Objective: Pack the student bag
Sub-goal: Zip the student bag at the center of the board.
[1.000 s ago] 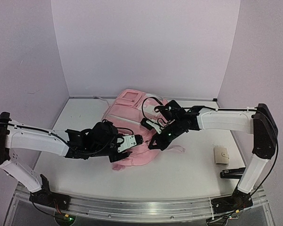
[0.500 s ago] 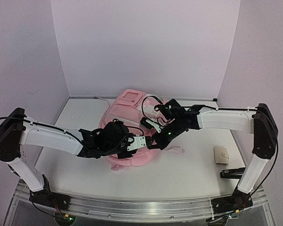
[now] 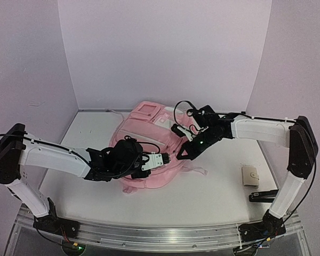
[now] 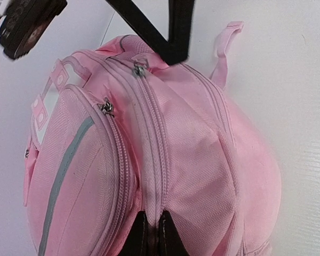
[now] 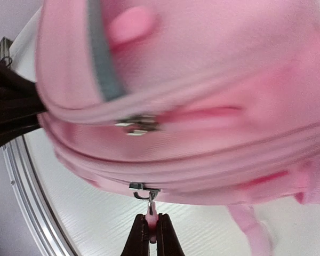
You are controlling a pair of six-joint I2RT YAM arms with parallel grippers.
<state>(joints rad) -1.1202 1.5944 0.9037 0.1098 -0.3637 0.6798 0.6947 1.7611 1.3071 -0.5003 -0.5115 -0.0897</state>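
- Left pincer (image 4: pixel 152 230) was clenched on the student bag (image 4: pixel 192 160) at its zip seam, the bag lying ahead of it.
- Right pincer (image 5: pixel 150 234) was clenched on a pink zip pull (image 5: pixel 151 216), the bag just beyond.

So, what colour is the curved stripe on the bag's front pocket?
The stripe is grey; best in left wrist view.

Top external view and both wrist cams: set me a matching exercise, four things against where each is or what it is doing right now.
Things:
1. left gripper
2. right gripper
3. beige pouch
4. white patch

States:
A. lies on the table, apart from the student bag
B. shut on a pink zipper pull
C. at the bag's far end
D. shut on the bag's fabric along a zip line

Pairs: 1-D; 2-B; 3-A; 4-C
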